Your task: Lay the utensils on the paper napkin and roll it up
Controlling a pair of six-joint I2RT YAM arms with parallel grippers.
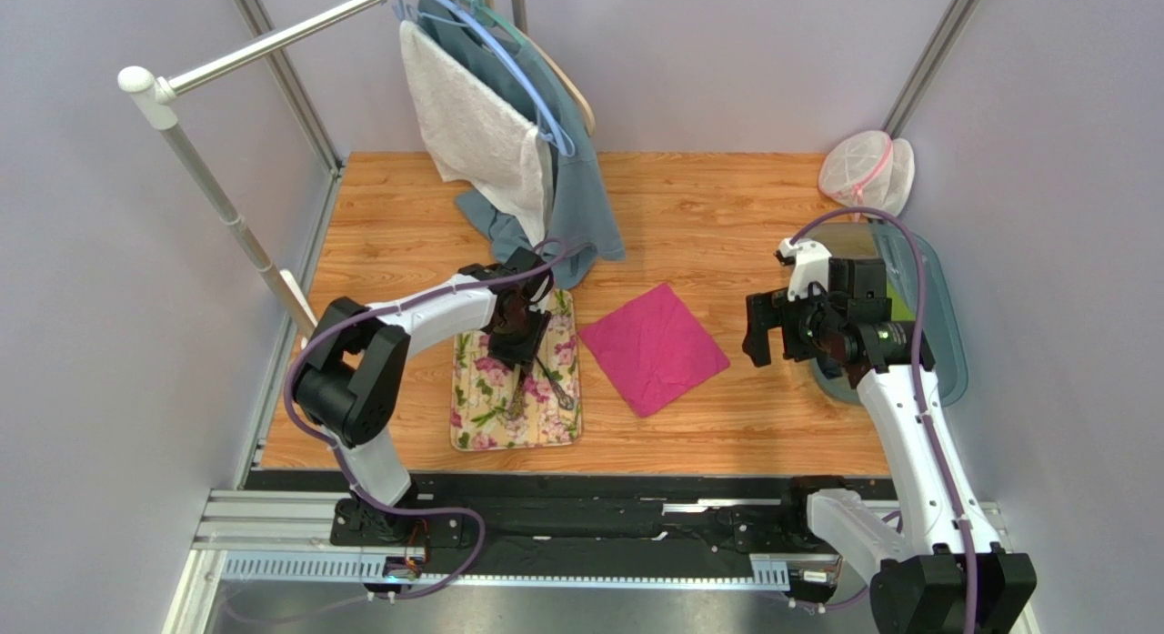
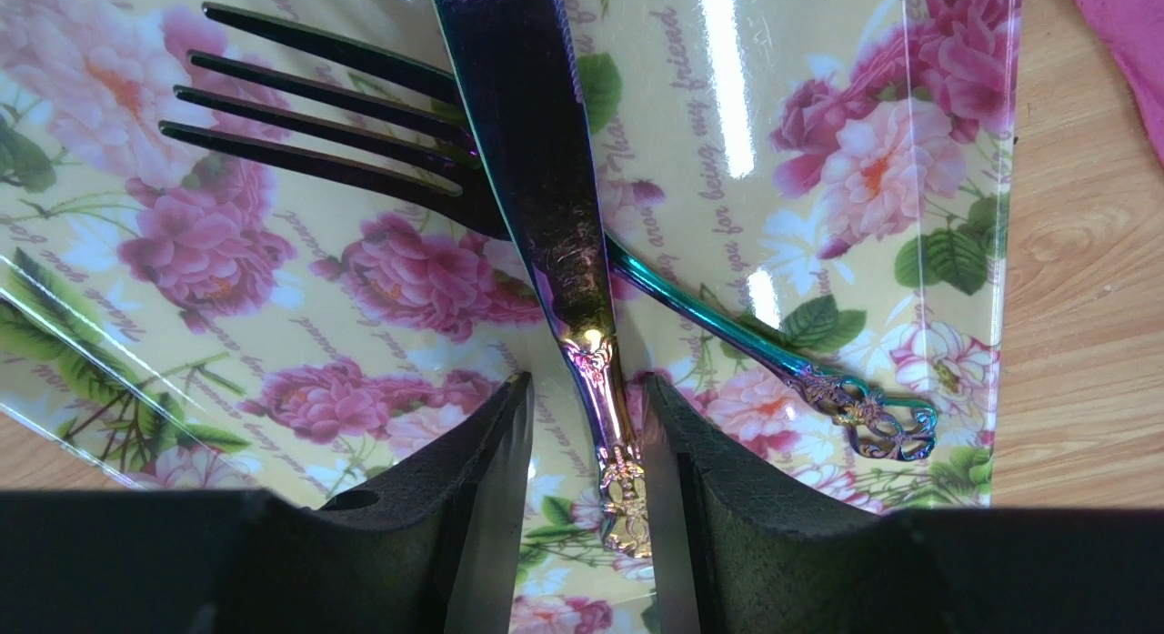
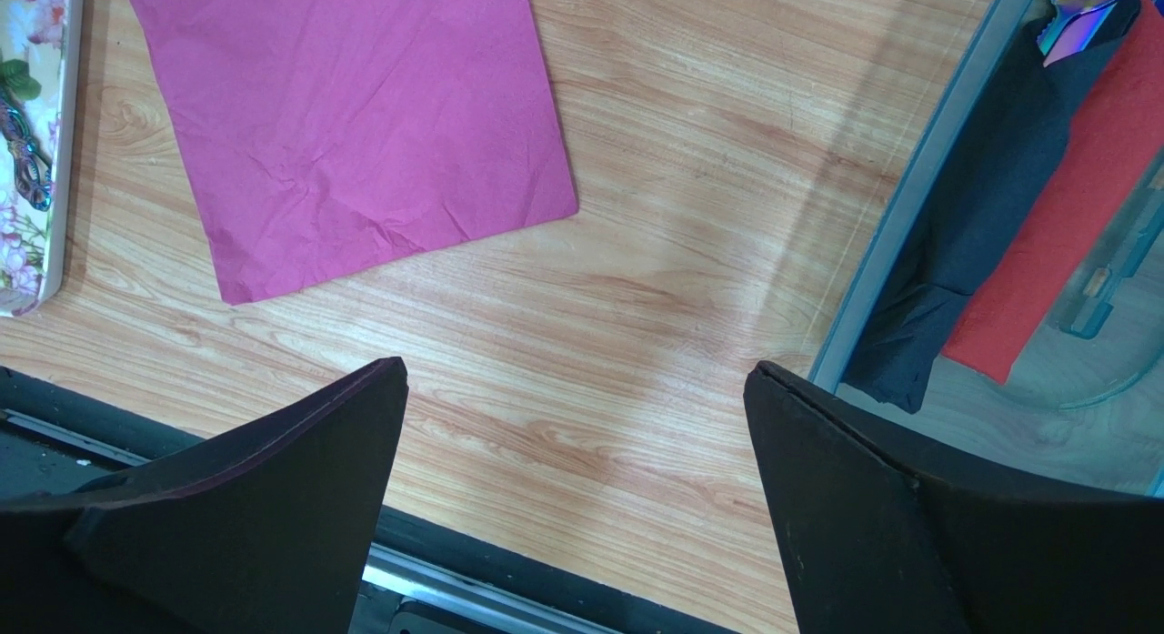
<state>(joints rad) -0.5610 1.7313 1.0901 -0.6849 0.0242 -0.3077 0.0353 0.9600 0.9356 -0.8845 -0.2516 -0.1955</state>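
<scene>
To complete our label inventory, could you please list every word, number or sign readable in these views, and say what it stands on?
"for being my friend": script printed on the flowered mat, running sideways beside the knife in the left wrist view.
Other script lines on the mat, near the fork: too faint and warped to read.
Top and right wrist views: no readable text.

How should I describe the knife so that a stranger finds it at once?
On the wooden table, look at the flowered tray left of the pink napkin. Two dark utensils cross on it. The knife lies on top with a broad flat blade; the fork beneath has four tines.
</scene>
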